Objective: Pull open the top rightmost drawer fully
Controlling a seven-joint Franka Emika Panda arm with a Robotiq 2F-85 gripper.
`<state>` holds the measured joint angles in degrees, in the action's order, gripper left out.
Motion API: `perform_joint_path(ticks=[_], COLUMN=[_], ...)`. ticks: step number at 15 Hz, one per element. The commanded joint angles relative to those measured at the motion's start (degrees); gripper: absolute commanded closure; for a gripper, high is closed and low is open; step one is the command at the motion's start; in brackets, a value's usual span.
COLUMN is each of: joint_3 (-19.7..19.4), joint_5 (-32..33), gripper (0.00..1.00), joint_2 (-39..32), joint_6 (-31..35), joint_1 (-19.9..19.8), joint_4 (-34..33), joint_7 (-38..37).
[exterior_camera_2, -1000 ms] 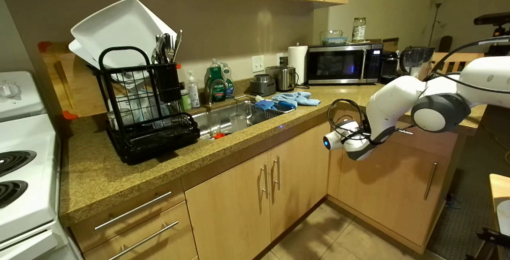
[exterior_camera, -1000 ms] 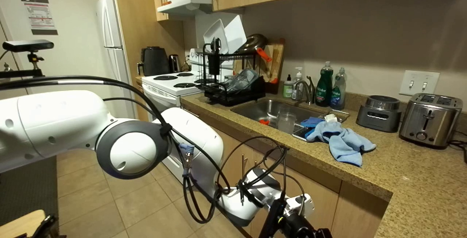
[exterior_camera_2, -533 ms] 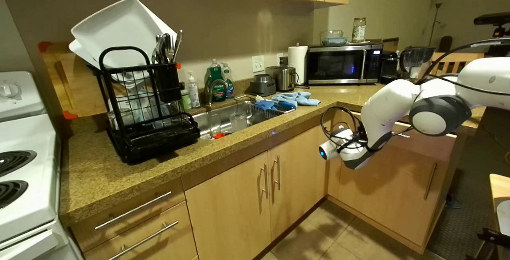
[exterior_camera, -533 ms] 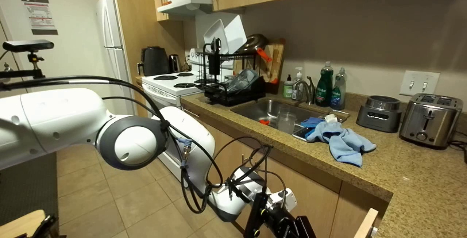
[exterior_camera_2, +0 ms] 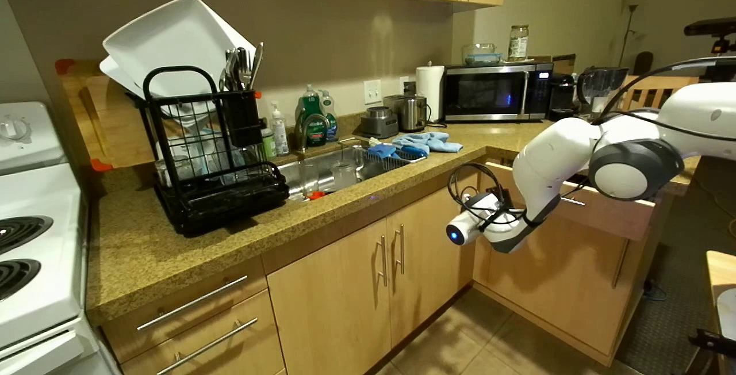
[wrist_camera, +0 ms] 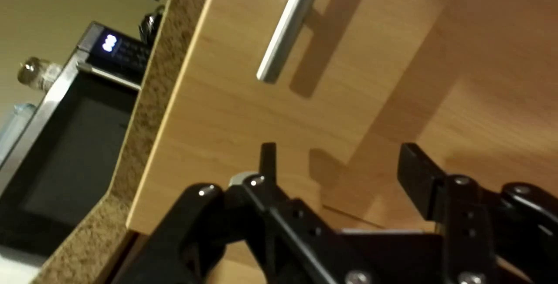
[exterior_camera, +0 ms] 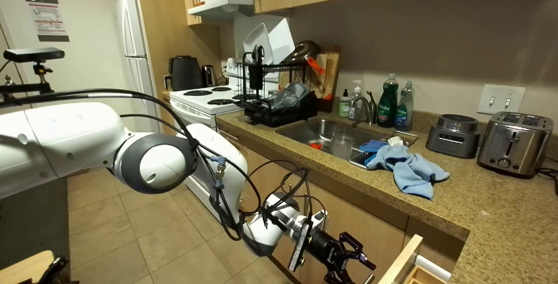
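Note:
The top rightmost drawer stands pulled out from under the counter. In an exterior view its pale front [exterior_camera: 402, 261] shows at the lower right, with a wooden divider [exterior_camera: 419, 276] inside. Its pinkish-lit front [exterior_camera_2: 624, 217] and bar handle [exterior_camera_2: 572, 201] appear partly behind the arm in an exterior view. My gripper [wrist_camera: 339, 151] is open in the wrist view, nothing between its fingers. The drawer's handle [wrist_camera: 290, 31] lies beyond the fingertips, off to the upper part of that view. In an exterior view the gripper [exterior_camera: 359, 273] hovers just in front of the drawer, jaws apart.
The granite counter [exterior_camera: 501, 231] overhangs the drawer. Below the drawer is a cabinet door with a vertical bar handle [exterior_camera_2: 621, 263]. Sink-side cabinet doors [exterior_camera_2: 330, 300] stand at a right angle to it. A wooden chair or table edge [exterior_camera_2: 721, 274] is at the far right.
The drawer has come out from the cabinet, its front moving left in an exterior view. The arm has drawn back with it. The gripper has opened and let go of the handle.

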<state>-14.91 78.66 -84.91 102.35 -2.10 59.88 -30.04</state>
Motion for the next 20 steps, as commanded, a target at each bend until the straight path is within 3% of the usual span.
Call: perform_joint_path(ticks=[1, 4, 11, 16, 20], joint_3=[0.12, -0.12, -1.9, 1.68, 6.51], joint_5=[4.42, 6.5, 14.78, 34.8, 47.85], gripper=[0.01, 0.0, 0.0, 0.0, 0.0], joint_2=[5.62, 9.94, 20.18, 24.81, 28.48], joint_6=[11.17, 19.42, 30.69, 31.13, 29.17], joint_1=[0.3, 0.12, 2.58, 3.48, 1.33], joint_4=[8.22, 13.36, 27.17, 37.12, 43.8], joint_7=[-1.1, -1.66, -3.48, -7.44, -9.31])
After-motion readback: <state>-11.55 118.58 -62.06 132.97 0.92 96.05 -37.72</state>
